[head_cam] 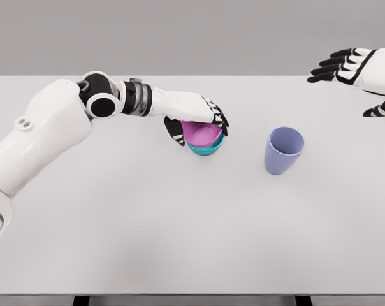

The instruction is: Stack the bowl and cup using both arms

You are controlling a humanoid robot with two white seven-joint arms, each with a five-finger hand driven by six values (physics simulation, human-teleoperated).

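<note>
While the left hand (199, 121) grips the pink bowl (202, 134), the right hand (352, 67) hovers spread

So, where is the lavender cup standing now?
In the head view, the lavender cup stands upright right of centre on the table, apart from the pink bowl.

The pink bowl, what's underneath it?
A teal bowl sits under the pink bowl, nested; only its rim shows. The left hand grips the pink bowl, hiding its far side.
</note>
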